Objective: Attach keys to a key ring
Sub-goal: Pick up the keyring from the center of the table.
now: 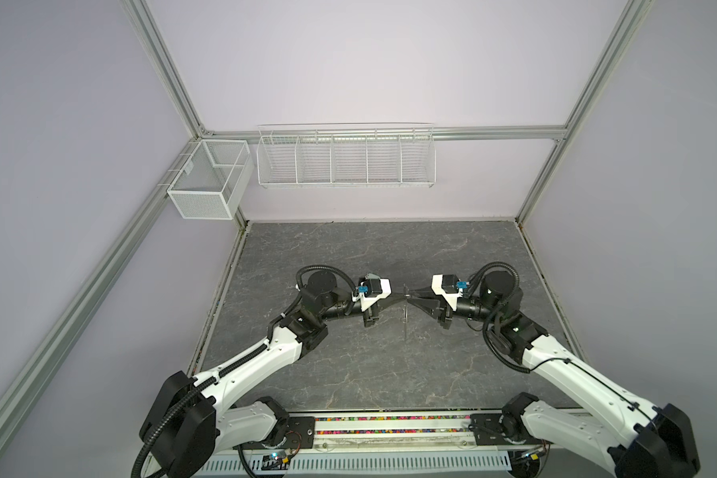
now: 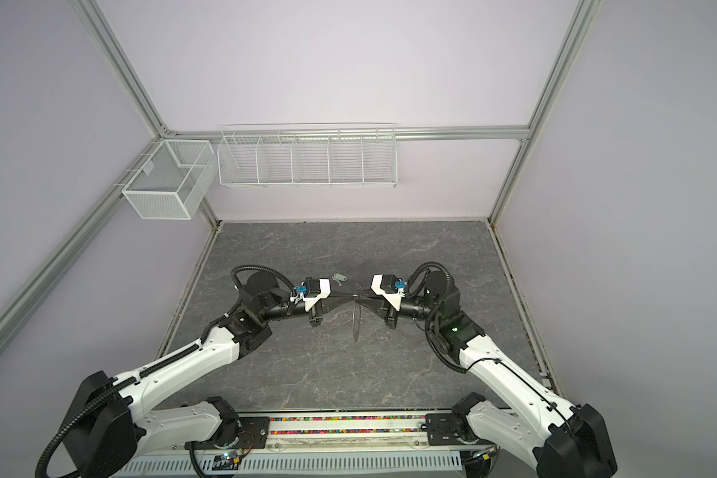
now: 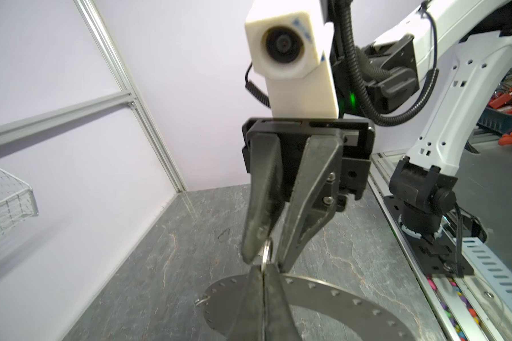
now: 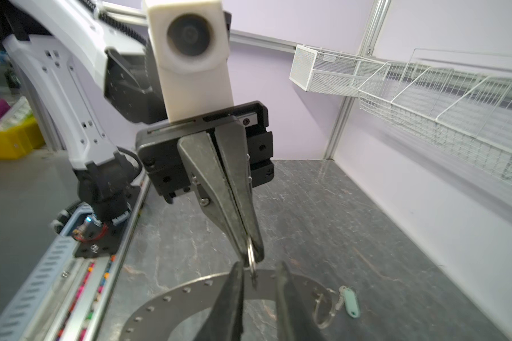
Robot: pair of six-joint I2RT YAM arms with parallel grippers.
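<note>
Open table (image 1: 348, 372) all round, walls well apart. Frame centre, both top views: key ring (image 1: 406, 316) edge-on under the fingertips. Clamped on its rim loop (image 4: 252, 264): left gripper (image 4: 250, 257). Fingers parted beside it: right gripper (image 3: 266, 264). Just above, on the slab: green-tag key (image 2: 339, 278).

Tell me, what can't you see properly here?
Key ring: edge-on in both top views, just a thin line.
Green-tagged key: tiny in a top view; teeth unreadable.
Small loop: right wrist view, left gripper covers part.
Second key: in no view.
</note>
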